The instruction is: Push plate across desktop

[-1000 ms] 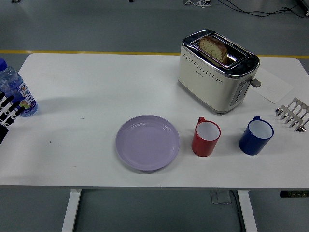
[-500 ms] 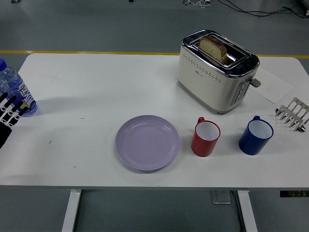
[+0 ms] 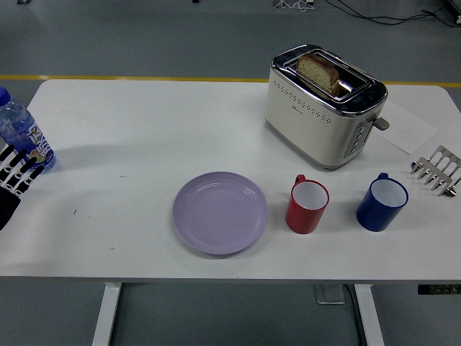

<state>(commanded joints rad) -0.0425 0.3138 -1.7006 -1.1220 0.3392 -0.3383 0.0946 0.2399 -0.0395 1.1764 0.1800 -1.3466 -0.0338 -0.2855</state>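
- The white desk point(image 3: 144, 122) fills most of the view.
- A cream toaster point(image 3: 322, 108) with bread in it stands far right.
- The purple plate point(image 3: 220, 213) lies flat near the middle, close to the near edge.
- A red cup point(image 3: 307, 205) sits just right of the plate, and a blue cup point(image 3: 382, 202) further right.
- The left hand point(image 3: 16, 170) is at the left edge, fingers spread, holding nothing, well apart from the plate.
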